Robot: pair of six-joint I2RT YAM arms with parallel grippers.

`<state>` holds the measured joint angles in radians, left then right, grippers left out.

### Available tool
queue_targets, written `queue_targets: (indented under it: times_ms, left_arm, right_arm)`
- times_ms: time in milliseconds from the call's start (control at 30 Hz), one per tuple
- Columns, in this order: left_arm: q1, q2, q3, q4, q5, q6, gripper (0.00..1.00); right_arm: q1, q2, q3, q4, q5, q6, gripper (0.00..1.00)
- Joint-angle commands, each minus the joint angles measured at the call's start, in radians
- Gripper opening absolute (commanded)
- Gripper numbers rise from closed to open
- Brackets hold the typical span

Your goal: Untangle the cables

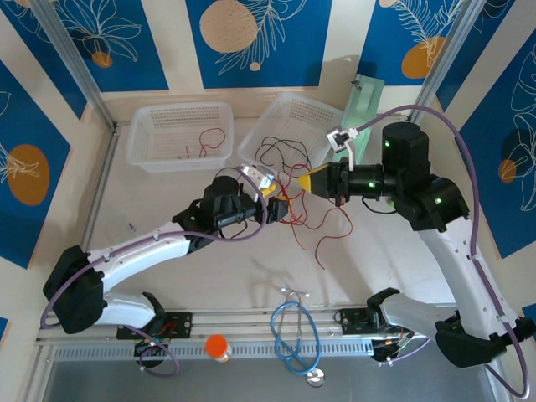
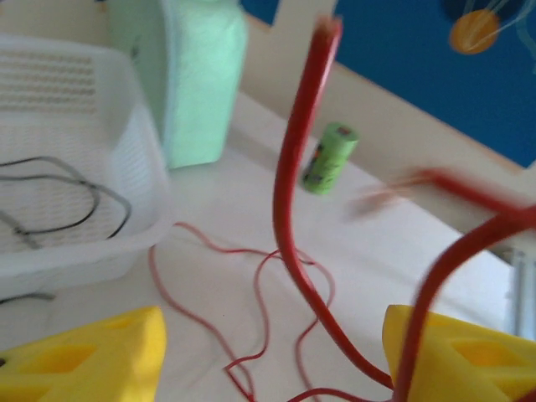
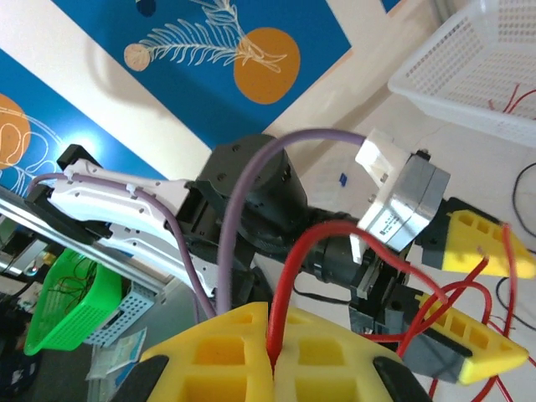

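The cables are thin red and black wires. A red tangle (image 1: 314, 222) spreads over the table's middle, and black loops (image 1: 276, 151) lie in and beside the right white basket (image 1: 311, 107). My right gripper (image 1: 300, 180) is shut on a red cable (image 3: 289, 285), pinched between its yellow fingers (image 3: 222, 352). My left gripper (image 1: 275, 199) faces it closely, jaws apart, with a red cable (image 2: 289, 209) running up between its yellow fingers (image 2: 456, 352), close to the right one. More thin red cable (image 2: 260, 293) lies on the table below. The right wrist view shows the left gripper (image 3: 481, 297) open around red strands.
A second white basket (image 1: 142, 138) at the back left holds a red wire. A mint-green object (image 1: 364, 105) leans at the back right, with a small green cylinder (image 2: 331, 157) near it. A blue stethoscope (image 1: 293, 335) and an orange-capped item (image 1: 217, 346) lie at the near edge.
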<state>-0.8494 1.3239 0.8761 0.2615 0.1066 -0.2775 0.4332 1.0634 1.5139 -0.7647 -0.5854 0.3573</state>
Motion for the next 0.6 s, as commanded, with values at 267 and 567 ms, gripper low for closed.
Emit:
queue_targets:
  times_ms: [267, 567]
  left_arm:
    - [0.023, 0.076, -0.112, -0.01, -0.22, -0.017, 0.21]
    - [0.037, 0.104, -0.18, -0.016, -0.269, -0.055, 0.2]
  right_arm:
    - [-0.12, -0.07, 0.067, -0.044, 0.054, 0.062, 0.0]
    - [-0.201, -0.07, 0.085, -0.088, 0.065, 0.066, 0.0]
